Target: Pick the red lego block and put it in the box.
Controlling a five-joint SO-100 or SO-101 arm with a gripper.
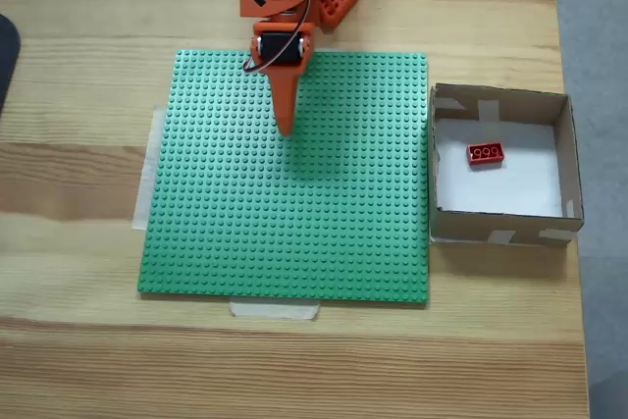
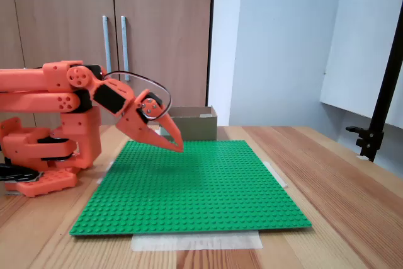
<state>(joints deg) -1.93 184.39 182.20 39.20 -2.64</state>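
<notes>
I see the small red studded brick (image 1: pixel 485 154) lying flat on the box's (image 1: pixel 569 159) white floor, near the top wall. My tool (image 1: pixel 286 128) hangs clenched, empty, over the green baseplate (image 1: pixel 294 242).

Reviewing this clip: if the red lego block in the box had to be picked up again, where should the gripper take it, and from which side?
Probably from straight above, fingers across the short width of the red lego block, closing on its long side faces. It lies flat, studs down, in the box, whose walls block sideways approaches. The gripper hangs over the green baseplate.
</notes>
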